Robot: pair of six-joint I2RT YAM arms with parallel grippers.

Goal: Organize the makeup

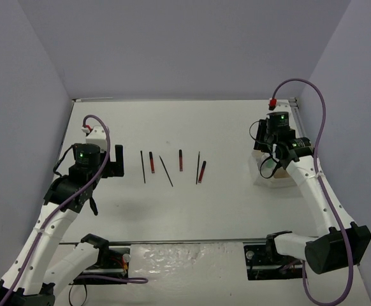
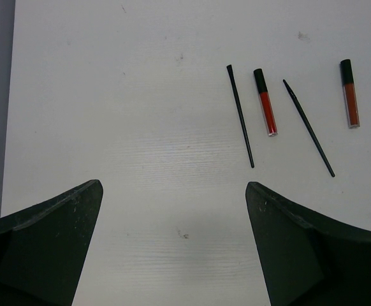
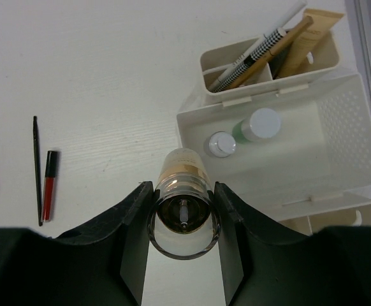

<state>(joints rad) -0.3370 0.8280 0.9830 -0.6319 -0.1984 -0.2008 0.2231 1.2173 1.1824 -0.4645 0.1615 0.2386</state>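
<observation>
two bottles (image 3: 264,123) and some sticks (image 3: 262,51) already sit in the tray (image 3: 338,127). right gripper (image 3: 182,191) grasps the beige bottle (image 3: 183,173) at its edge; left gripper (image 2: 174,186) gapes, empty, near six sticks (image 1: 152,162) left on the worktop (image 1: 224,210).

No legible text or labels anywhere: nothing readable on the beige bottle (image 3: 183,171), tan tube (image 3: 311,35) or red tubes (image 2: 266,105).

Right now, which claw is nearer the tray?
Right. The right claw is at the tray, gripping a bottle; the left claw is open, far off, left of the sticks.
</observation>
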